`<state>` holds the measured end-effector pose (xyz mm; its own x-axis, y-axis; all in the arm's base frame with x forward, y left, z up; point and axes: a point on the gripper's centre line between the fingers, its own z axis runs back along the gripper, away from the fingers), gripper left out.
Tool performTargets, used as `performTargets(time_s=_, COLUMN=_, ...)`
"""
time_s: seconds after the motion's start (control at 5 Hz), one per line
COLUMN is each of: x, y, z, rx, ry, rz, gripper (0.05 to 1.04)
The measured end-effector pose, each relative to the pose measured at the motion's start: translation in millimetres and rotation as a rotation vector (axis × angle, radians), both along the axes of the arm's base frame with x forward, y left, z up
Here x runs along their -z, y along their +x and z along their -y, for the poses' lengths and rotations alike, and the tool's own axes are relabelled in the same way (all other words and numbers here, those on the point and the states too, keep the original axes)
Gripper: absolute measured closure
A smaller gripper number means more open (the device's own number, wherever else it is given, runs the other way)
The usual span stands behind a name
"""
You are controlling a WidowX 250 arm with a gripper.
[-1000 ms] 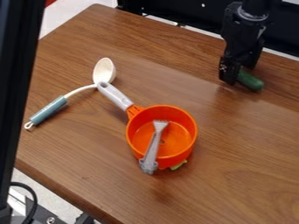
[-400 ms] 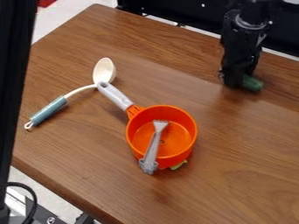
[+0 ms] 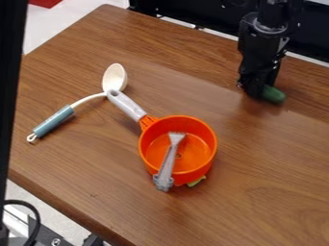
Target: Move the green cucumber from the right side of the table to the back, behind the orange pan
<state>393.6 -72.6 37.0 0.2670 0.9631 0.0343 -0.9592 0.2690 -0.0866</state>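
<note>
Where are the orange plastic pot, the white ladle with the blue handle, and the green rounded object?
Orange plastic pot (image 3: pixel 195 154): camera view, bare inside floor.
White ladle with the blue handle (image 3: pixel 115 77): camera view, middle of its bowl.
Green rounded object (image 3: pixel 274 95): camera view, its exposed rounded end.

The fork (image 3: pixel 170 161) lay in the pot (image 3: pixel 208 144), right of the ladle (image 3: pixel 82 100), on the table (image 3: pixel 257 192).
</note>
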Motion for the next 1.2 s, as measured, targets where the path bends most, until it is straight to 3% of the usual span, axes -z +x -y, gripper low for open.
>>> performTargets(time_s=0.2, x=-1.5, y=-2.3, z=-28.0, rx=-0.063, ry=0.025, rz=-0.038, gripper=0.772)
performTargets(time_s=0.4, x=-22.5, y=5.1, z=-68.4, rx=-0.116, ry=0.072, rz=0.048, gripper=0.772)
performTargets(time_s=0.8, x=-29.3, y=17.3, z=-147.4, rx=-0.174, ry=0.092, rz=0.092, gripper=0.772)
performTargets(time_s=1.0, x=-12.0, y=11.1, z=-162.0, rx=-0.143, ry=0.083, rz=0.039, gripper=0.772)
performTargets(time_s=1.2, x=-8.2, y=8.3, z=-163.3, rx=-0.107, ry=0.077, rz=0.019, gripper=0.772)
